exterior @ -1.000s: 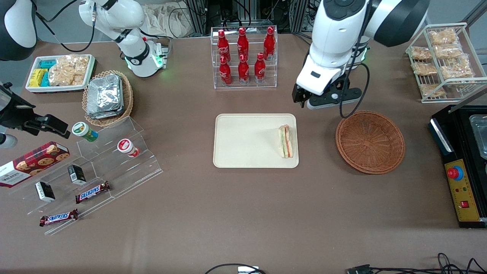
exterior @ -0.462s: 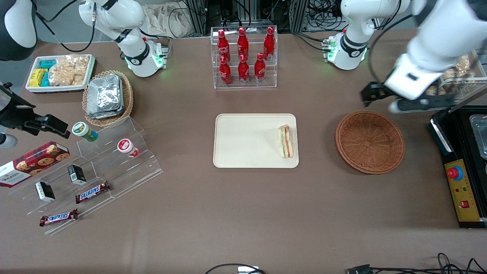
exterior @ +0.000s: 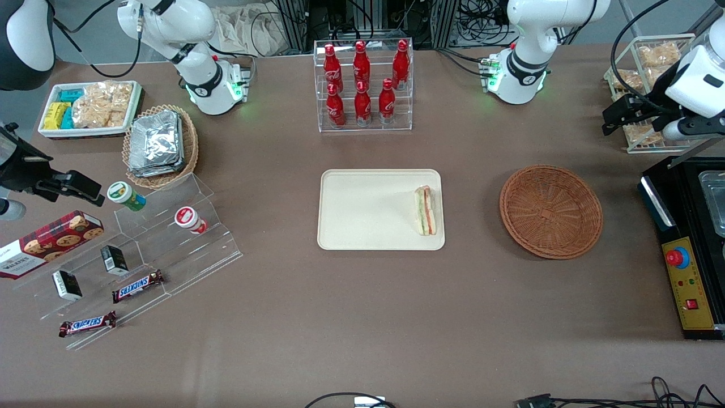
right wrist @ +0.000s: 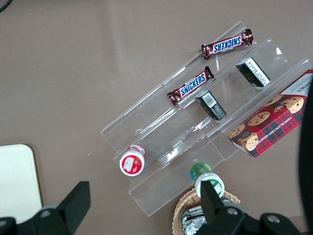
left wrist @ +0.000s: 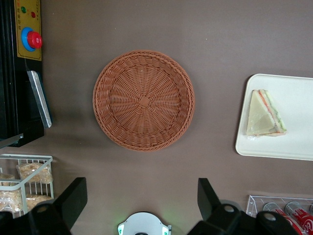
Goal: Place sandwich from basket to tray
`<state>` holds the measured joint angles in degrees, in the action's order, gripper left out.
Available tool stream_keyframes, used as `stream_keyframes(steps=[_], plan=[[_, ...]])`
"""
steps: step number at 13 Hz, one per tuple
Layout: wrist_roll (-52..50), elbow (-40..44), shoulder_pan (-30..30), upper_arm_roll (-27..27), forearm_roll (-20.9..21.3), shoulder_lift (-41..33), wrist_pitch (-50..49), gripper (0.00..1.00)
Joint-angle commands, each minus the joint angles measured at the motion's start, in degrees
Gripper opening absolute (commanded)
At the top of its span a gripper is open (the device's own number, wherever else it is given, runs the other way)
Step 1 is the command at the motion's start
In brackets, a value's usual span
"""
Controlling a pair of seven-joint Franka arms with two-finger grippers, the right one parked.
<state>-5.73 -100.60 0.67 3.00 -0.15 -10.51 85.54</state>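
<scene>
On tray, at the edge nearest basket: sandwich, lying flat, layered side up, touched by nothing. Beside tray, toward working arm's end of table: basket, wicker, holding nothing, apart from tray. High above table, by wire rack of snack packets, well apart from basket and sandwich: gripper, jaws spread wide and gripping nothing.

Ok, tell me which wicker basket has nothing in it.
The reddish-brown round basket, lying beside the tray that holds the sandwich. The lighter basket carries foil packets. The open hand hangs by the wire rack.
</scene>
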Motion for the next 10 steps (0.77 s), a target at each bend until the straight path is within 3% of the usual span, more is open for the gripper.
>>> stream_keyframes(steps=[1,10], plan=[[-0.25,3.91,-0.58,-0.81,0.76,2.69,-0.73,1.00],[-0.07,5.23,-0.67,-2.21,0.67,3.83,-0.90,1.00]])
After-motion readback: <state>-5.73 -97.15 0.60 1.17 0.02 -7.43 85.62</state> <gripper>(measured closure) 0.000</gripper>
